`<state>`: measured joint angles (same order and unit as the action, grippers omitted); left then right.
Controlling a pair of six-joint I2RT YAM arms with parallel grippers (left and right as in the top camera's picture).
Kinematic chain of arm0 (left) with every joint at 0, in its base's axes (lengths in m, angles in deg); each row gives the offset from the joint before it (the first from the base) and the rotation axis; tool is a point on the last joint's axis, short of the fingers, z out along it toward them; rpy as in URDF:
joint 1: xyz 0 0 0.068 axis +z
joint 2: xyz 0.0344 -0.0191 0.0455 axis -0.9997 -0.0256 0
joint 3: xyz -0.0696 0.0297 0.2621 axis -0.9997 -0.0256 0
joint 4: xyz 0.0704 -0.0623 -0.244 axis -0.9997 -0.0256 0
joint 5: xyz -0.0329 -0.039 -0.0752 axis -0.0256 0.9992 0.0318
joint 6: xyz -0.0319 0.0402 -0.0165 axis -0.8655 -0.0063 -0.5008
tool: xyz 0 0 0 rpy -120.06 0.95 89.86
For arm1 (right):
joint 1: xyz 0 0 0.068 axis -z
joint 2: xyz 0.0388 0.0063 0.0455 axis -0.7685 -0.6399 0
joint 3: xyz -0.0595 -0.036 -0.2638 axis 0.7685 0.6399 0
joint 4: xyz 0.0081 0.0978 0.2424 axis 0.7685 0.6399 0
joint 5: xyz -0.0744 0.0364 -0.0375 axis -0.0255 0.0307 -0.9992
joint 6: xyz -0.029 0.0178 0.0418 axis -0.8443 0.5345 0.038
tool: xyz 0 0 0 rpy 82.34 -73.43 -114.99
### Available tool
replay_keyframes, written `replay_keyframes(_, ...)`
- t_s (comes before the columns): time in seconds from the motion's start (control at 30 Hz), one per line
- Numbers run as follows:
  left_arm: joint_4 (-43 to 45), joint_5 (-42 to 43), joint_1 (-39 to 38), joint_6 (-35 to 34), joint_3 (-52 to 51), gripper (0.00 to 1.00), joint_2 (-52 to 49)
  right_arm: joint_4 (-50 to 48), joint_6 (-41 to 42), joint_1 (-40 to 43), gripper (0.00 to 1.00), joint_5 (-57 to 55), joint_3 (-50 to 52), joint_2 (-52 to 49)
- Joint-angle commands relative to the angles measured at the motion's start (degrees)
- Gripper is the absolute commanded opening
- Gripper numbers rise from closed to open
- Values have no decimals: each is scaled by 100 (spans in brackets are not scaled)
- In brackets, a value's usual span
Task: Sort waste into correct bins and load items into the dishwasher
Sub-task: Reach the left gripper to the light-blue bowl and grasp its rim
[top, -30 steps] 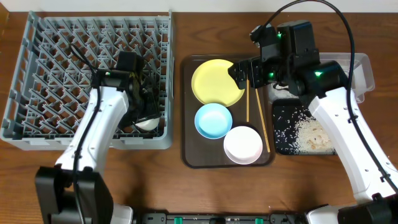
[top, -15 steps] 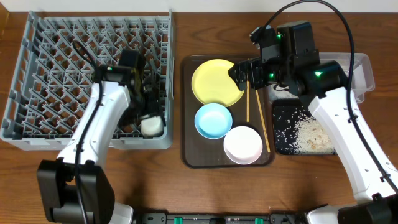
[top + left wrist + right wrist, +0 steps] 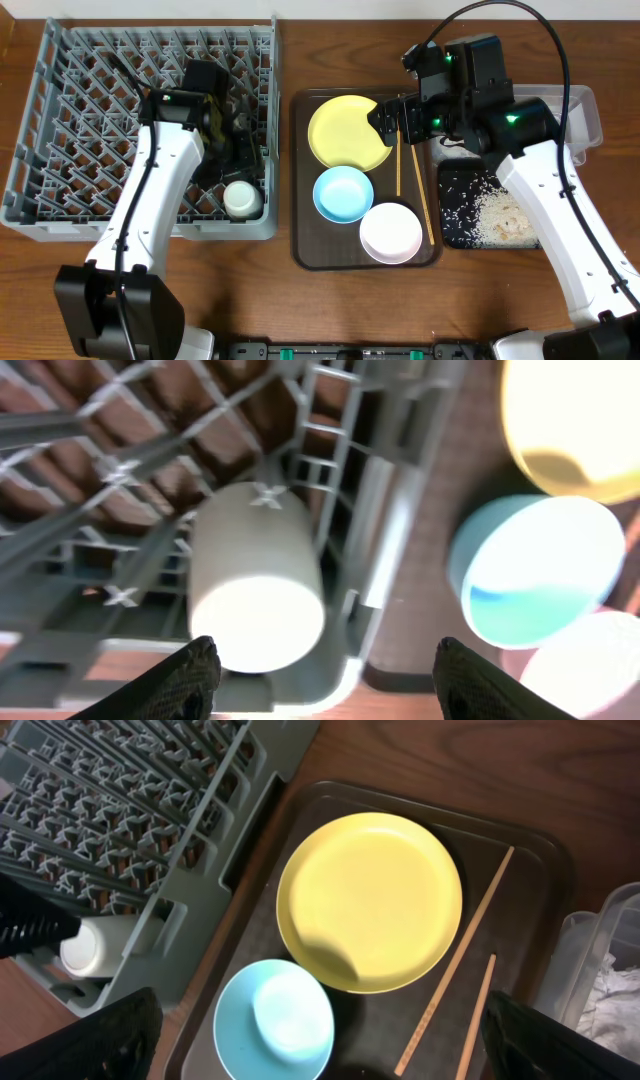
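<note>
White, and bedded among the pegs in the near right corner of the grey dish rack [image 3: 60, 120]: the small cup [image 3: 255, 585], upright or tilted hard to tell. Just short of it, the left end effector [image 3: 335, 680], fingers partly open, gripping nothing, clear of the cup.

Probably next to load: the yellow plate [image 3: 370, 900], flat at the far end of the brown tray [image 3: 300, 200], almost straight below the right end effector [image 3: 335, 1035], spread wide and likewise empty. Right arm much the nearer; left arm cut off from the plate by the rack's right wall. No long axis on a round plate, so any approach direction open, though a flat rim likely awkward to pinch.

Just right of the plate, two wooden chopsticks [image 3: 398, 170], long axes running far to near. Near side of the plate: light blue bowl [image 3: 343, 193] just beside it, then white bowl [image 3: 391, 232].

Further right, black tray [image 3: 455, 215] strewn with rice [image 3: 500, 215]; beyond it, clear container [image 3: 585, 120].

Underneath everything, a dark wood-grain surface [image 3: 250, 290]. Of the room, only a pale strip past the far edge
</note>
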<state>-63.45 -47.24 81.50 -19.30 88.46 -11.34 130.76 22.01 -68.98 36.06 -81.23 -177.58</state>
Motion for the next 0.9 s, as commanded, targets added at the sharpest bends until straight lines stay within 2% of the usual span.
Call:
replay_keyframes(0.0, 28, 487, -238, 260, 275, 69, 173, -24, -59, -4, 99, 2, -33, 15)
replay_keyframes(0.13, 286, 487, -743, 251, 280, 70, 297, -90, -48, -4, 99, -48, -33, 15)
replay_keyframes(0.23, 570, 457, -1257, 177, 271, 70, 175, -131, 597, 4, 99, -597, -33, 17)
replay_keyframes(0.33, 782, 203, -1543, -164, 271, 70, -20, -155, 767, 66, 99, -815, -42, 114)
replay_keyframes(0.63, 1132, 35, -1722, -308, 271, 70, -839, -177, 813, 918, 99, -940, -44, 1355)
replay_keyframes(0.87, 1377, -48, -2000, -304, 271, 70, -1338, 184, 896, 1056, 99, -940, -24, 1425)
